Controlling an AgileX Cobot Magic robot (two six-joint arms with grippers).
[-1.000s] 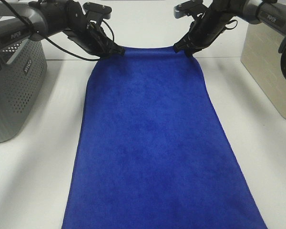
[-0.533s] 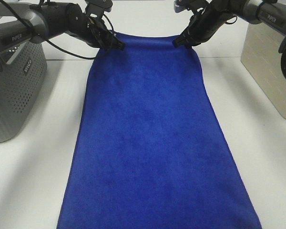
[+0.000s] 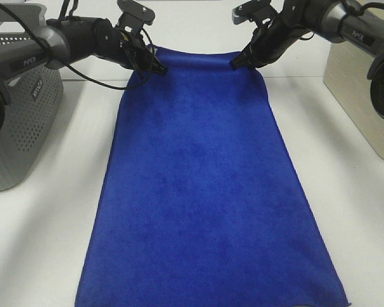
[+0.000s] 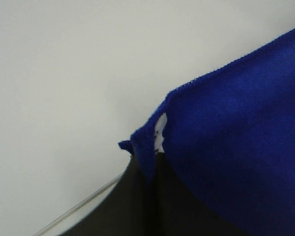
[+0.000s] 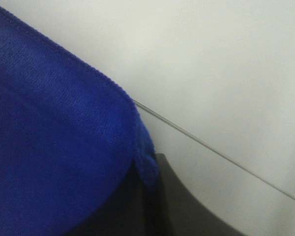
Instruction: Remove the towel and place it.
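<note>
The royal-blue towel (image 3: pixel 198 185) lies stretched lengthwise down the white table, its near end at the front edge of the exterior view. My left gripper (image 3: pixel 159 68) is shut on the towel's far left corner; the left wrist view shows that corner (image 4: pixel 236 142) pinched, with a small white tag (image 4: pixel 160 129) beside the fold. My right gripper (image 3: pixel 237 62) is shut on the far right corner, and the right wrist view shows the blue cloth (image 5: pixel 54 147) caught between its dark fingers. Both far corners are held slightly above the table.
A grey perforated basket (image 3: pixel 19 121) stands at the left edge of the table. A beige box (image 3: pixel 365 96) stands at the right. White table surface (image 3: pixel 345 192) flanks the towel on both sides.
Both grippers have moved farther back with the towel's far corners, dragging the towel away from the front; its near edge has come into view at the bottom.
</note>
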